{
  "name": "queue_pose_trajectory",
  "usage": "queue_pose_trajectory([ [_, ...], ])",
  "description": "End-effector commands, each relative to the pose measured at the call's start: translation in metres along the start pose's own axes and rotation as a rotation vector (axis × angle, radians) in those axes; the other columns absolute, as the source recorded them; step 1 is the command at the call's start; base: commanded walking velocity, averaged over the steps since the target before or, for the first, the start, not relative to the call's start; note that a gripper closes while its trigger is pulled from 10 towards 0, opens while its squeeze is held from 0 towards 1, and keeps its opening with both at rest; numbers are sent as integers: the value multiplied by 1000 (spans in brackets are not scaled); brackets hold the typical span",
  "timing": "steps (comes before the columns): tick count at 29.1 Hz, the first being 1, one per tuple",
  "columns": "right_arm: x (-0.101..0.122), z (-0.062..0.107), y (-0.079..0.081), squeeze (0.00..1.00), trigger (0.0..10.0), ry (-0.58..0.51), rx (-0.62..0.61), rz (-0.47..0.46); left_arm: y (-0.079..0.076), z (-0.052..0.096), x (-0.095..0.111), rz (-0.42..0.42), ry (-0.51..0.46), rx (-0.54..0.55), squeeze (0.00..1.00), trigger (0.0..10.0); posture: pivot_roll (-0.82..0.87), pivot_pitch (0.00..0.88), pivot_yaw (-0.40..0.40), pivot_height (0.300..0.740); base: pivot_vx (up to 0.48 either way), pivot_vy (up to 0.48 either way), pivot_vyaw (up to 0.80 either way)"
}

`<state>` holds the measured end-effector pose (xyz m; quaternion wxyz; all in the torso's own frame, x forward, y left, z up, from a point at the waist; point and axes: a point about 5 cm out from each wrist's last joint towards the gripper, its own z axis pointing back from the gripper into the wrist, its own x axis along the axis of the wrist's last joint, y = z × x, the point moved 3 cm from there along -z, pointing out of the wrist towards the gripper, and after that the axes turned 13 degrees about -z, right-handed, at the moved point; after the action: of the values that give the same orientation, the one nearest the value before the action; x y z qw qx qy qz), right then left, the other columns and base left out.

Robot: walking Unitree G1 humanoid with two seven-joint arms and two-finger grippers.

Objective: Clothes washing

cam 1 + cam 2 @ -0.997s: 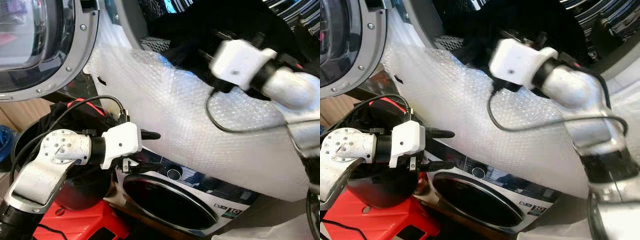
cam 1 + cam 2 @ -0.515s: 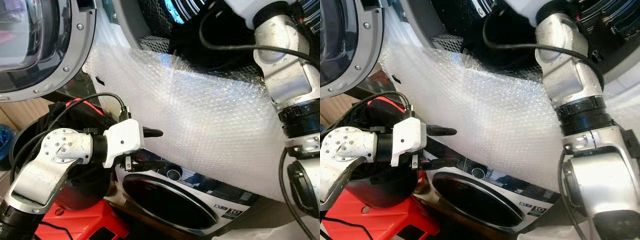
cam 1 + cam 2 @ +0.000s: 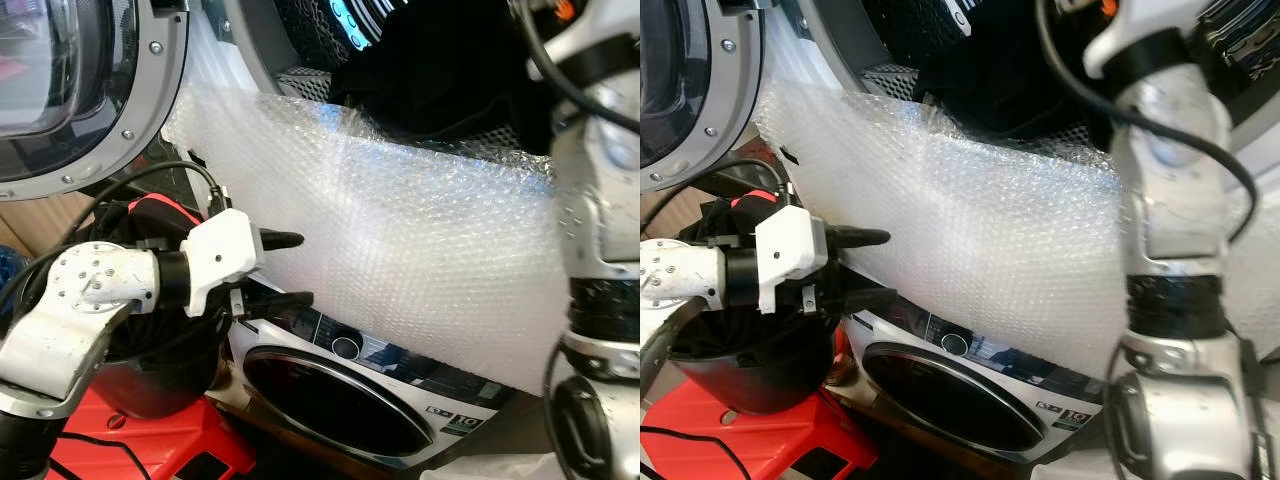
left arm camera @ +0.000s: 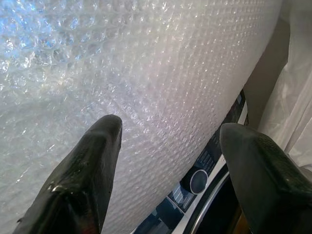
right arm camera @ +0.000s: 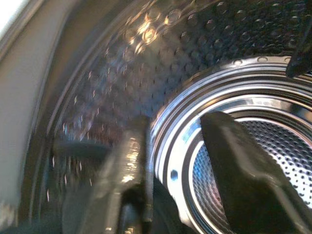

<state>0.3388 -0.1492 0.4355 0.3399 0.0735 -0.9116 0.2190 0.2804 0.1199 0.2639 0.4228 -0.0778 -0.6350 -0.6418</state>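
Reaching up and away, the right arm (image 3: 1170, 190) runs into the drum (image 5: 234, 97) of the upper washing machine, where the right gripper (image 5: 180, 161) shows its two black fingers spread apart with nothing between them, against the perforated steel wall. Dark clothes (image 3: 440, 75) lie heaped at the drum's mouth, just above a sheet of bubble wrap (image 3: 420, 230) that drapes down from the opening. Lower left, the left gripper (image 3: 285, 268) hovers close in front of the wrap, its fingers (image 4: 92, 161) parted and empty. Below the wrap sits a second washer's round door (image 3: 340, 400) and control panel. Farther left, more dark laundry with a red item fills a black basket (image 3: 750, 370) standing on a red stool (image 3: 740, 445), and the open upper door (image 3: 80, 90) hangs at far left.
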Motion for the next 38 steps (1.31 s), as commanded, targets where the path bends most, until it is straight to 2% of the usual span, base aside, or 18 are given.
queue_pose_trajectory([
  [1, 6, 4, 13, 0, 10000, 15, 161, 81, 2, 1, 2, -18, -5, -1, 0, 10000, 131, 196, -100, 740, 0, 0, 0],
  [3, 4, 7, 17, 0, 10000, 47, 217, 101, 2, 0, 2, -16, -6, 0, 0, 10000, 131, 196, -100, 740, 0, 0, 0],
  [5, -9, 12, 29, 0, 10000, 143, 352, 238, 0, -2, 3, -10, -15, -5, 0, 10000, 125, 196, -100, 740, 0, 0, 0],
  [8, -25, 13, 39, 0, 10000, 243, 478, 336, -2, -3, 3, -7, -19, -13, 0, 10000, 120, 199, -98, 740, 0, 0, 0],
  [14, -34, 6, 44, 0, 10000, 291, 571, 342, -3, -5, 3, -5, -20, -19, 0, 10000, 120, 202, -96, 740, 0, 0, 0],
  [17, -41, 1, 44, 0, 10000, 327, 599, 393, -3, -5, 2, -5, -19, -21, 0, 10000, 121, 201, -95, 740, 0, 0, 0],
  [18, -44, -1, 44, 0, 10000, 346, 597, 434, -3, -5, 3, -5, -20, -21, 0, 10000, 121, 201, -95, 740, 0, 0, 0],
  [20, -56, -7, 45, 0, 10000, 396, 602, 582, -2, -5, 3, -5, -21, -22, 0, 10000, 116, 205, -87, 740, 0, 0, 0],
  [23, -62, -26, 40, 0, 10000, 440, 542, 866, -2, -6, 4, -3, -27, -29, 0, 10000, 113, 207, -81, 740, 0, 0, 0],
  [24, -62, -26, 40, 0, 10000, 440, 542, 866, -2, -6, 4, -3, -27, -29, 0, 10000, 113, 207, -81, 740, 0, 0, 0],
  [25, -63, -31, 39, 0, 10000, 448, 540, 954, -2, -7, 4, -3, -30, -33, 0, 10000, 111, 207, -74, 740, 0, 0, 0],
  [28, -56, -53, 29, 0, 10000, 442, 391, 1061, -2, -9, 5, -3, -37, -37, 0, 10000, 110, 206, -72, 740, 0, 0, 0],
  [29, -56, -53, 29, 0, 10000, 442, 391, 1061, -2, -9, 5, -3, -37, -37, 0, 10000, 110, 206, -72, 740, 0, 0, 0],
  [32, -44, -70, 6, 0, 10000, 426, 151, 1084, -2, -10, 7, -4, -46, -37, 0, 10000, 112, 204, -75, 740, 0, 0, 0],
  [34, -42, -71, -12, 0, 10000, 440, 22, 1086, -2, -11, 9, -3, -51, -36, 0, 10000, 117, 204, -77, 740, 0, 0, 0],
  [37, -42, -67, -28, 0, 10000, 460, -80, 1070, -2, -12, 9, -1, -53, -33, 0, 10000, 120, 206, -79, 740, 0, 0, 0],
  [38, -38, -65, -40, 0, 10000, 447, -160, 1048, -3, -11, 10, 1, -53, -32, 0, 10000, 120, 206, -79, 740, 0, 0, 0],
])
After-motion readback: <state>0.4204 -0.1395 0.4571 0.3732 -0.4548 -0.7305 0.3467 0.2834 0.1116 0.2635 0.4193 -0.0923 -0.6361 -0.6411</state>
